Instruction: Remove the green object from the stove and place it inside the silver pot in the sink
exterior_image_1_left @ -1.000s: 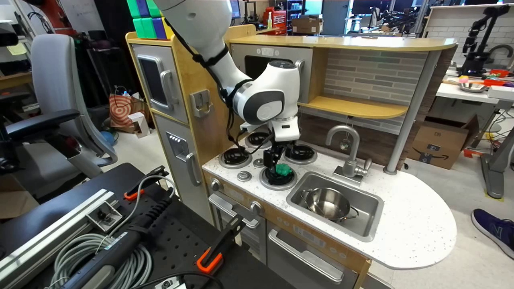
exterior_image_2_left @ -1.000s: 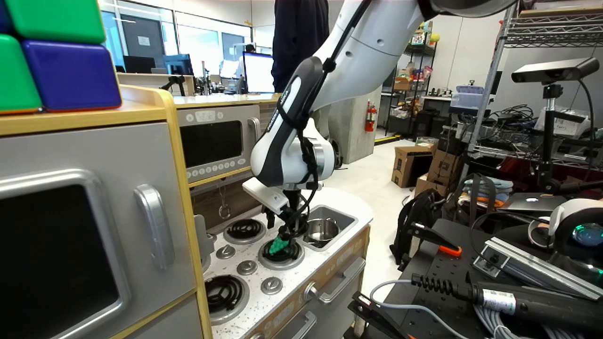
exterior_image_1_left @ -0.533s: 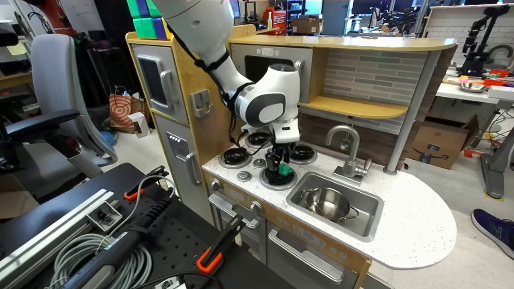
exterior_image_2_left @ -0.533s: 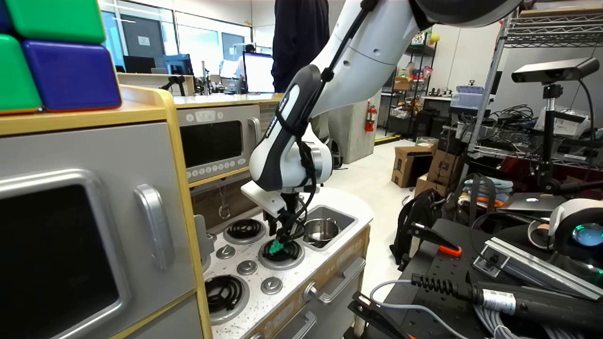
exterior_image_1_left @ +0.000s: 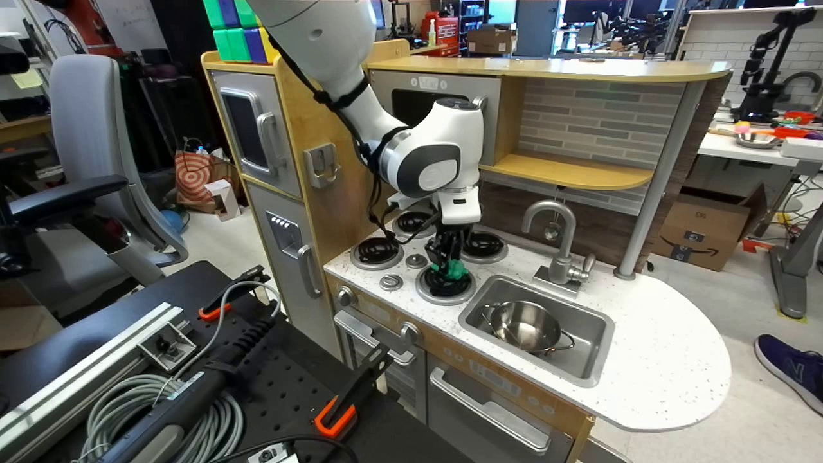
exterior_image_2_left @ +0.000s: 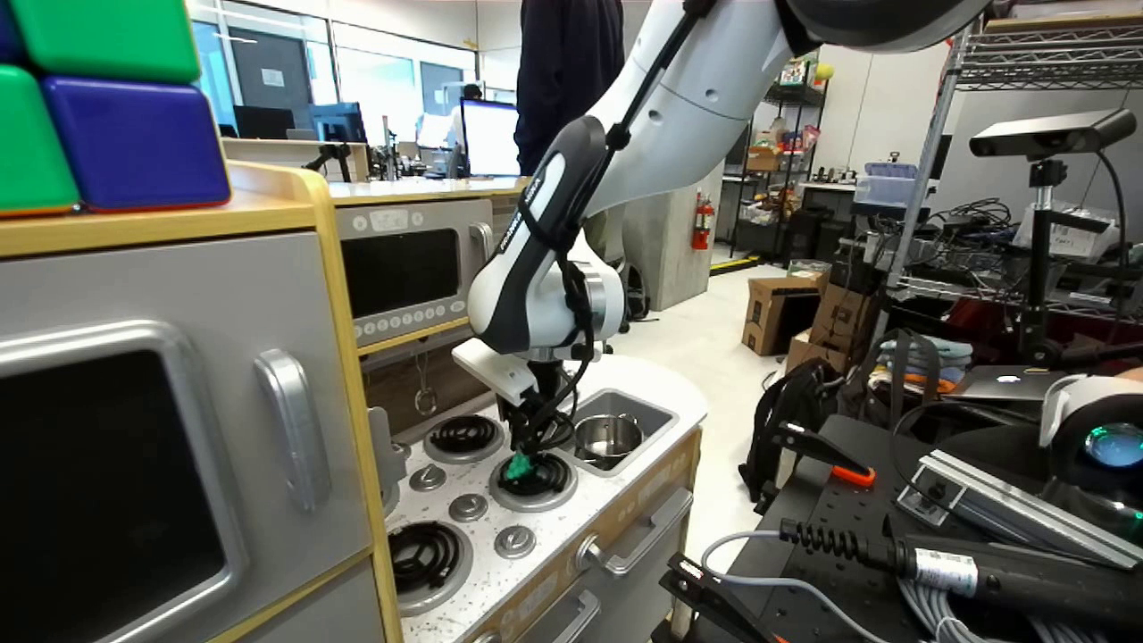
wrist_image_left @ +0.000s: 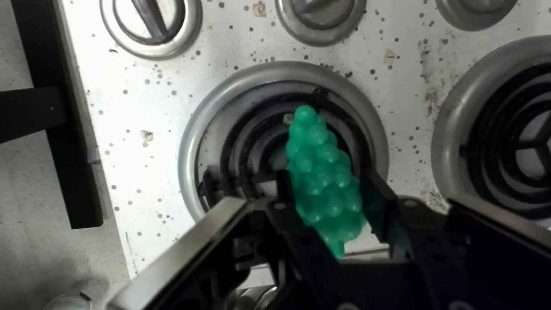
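Observation:
The green object [wrist_image_left: 316, 155], a knobbly piece like a bunch of grapes, lies over a front burner of the stove [exterior_image_1_left: 373, 278]. My gripper [wrist_image_left: 325, 189] is shut on it, with a dark pad against each side in the wrist view. Both exterior views show the green object [exterior_image_1_left: 455, 270] right under the fingers; whether it still touches the burner coils I cannot tell. The silver pot [exterior_image_1_left: 528, 326] stands upright inside the sink [exterior_image_1_left: 582, 360], beside the stove, with nothing seen in it.
A curved faucet [exterior_image_1_left: 560, 231] rises behind the sink. Control knobs [exterior_image_2_left: 515, 542] stand up between the burners. A yellow shelf [exterior_image_1_left: 572, 171] and a toy microwave [exterior_image_2_left: 411, 268] overhang the back of the counter. A black table [exterior_image_1_left: 283, 386] with clamps faces the kitchen.
The fingers have come together onto the green object's sides. The hand dipped slightly, then rose a little, and the green object has shifted slightly along with it.

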`<state>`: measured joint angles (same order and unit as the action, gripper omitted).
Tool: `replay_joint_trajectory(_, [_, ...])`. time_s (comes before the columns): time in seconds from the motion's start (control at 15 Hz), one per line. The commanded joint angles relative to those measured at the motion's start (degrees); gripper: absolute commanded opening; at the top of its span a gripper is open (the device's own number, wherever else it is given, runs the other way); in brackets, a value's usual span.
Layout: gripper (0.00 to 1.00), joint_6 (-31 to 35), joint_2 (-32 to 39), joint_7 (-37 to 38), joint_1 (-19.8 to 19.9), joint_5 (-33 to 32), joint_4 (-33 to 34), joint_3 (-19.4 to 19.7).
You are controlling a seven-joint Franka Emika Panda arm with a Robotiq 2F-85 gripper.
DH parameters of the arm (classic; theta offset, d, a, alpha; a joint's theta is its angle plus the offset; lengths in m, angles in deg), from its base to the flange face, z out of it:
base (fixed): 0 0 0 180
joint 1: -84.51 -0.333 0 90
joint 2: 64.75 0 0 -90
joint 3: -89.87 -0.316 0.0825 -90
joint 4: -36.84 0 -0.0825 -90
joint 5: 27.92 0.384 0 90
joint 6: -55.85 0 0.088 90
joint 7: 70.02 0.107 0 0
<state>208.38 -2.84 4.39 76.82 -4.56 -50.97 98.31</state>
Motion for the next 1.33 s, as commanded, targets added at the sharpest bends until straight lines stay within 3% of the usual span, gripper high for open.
replay_joint_trajectory(0.0, [0.16, 1.7, -2.9, -1.3, 2.4, -2.1, -3.8, -0.5])
replay_joint_trajectory(0.07, [0.1, 2.5, -3.7, -1.3, 2.9, -1.7, -4.7, -0.3])
replay_joint_trajectory(0.6, [0.1, 5.1, -5.8, -1.4, 11.2, -0.1, -5.2, 0.6])
replay_joint_trajectory(1.27, [0.1, 3.1, -2.8, 3.5, 12.5, -0.2, -2.6, 1.3])
